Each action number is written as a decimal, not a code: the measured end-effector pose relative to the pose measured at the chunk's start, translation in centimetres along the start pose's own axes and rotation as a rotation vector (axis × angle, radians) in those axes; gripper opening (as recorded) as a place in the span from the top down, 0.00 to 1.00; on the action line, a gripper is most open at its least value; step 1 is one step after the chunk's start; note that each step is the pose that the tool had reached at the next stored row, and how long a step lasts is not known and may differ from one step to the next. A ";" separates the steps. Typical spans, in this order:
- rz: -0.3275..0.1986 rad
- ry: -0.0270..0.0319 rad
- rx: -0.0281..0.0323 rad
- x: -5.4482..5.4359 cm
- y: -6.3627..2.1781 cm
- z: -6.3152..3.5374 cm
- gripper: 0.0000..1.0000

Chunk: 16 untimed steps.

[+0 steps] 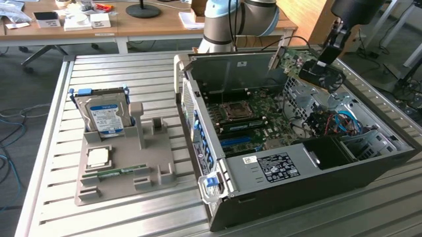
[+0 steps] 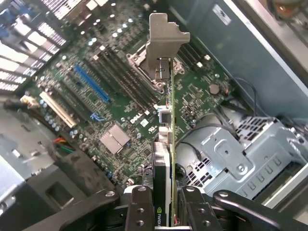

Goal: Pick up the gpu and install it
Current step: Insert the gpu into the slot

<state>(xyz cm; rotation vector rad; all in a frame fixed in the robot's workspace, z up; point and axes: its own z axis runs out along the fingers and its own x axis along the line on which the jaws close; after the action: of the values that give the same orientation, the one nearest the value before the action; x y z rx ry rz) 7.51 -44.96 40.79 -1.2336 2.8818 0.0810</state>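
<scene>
Above the motherboard (image 2: 91, 72), the end effector (image 2: 166, 209) grips the gpu (image 2: 166, 41).

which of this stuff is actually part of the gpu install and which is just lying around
In the job: gpu, clamped in the claw; open computer case; its motherboard.
Just lying about: hard drive, memory stick, processor chip, grey holder under them.
</scene>
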 end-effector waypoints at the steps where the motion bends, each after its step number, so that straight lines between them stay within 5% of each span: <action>1: -0.016 0.0007 -0.0004 0.0 0.00 0.00 0.73; 16: -0.258 0.0116 -0.0067 0.0 0.00 0.03 0.73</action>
<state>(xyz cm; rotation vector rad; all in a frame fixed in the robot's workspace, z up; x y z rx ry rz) 7.51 -44.96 40.75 -1.5984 2.7043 0.0818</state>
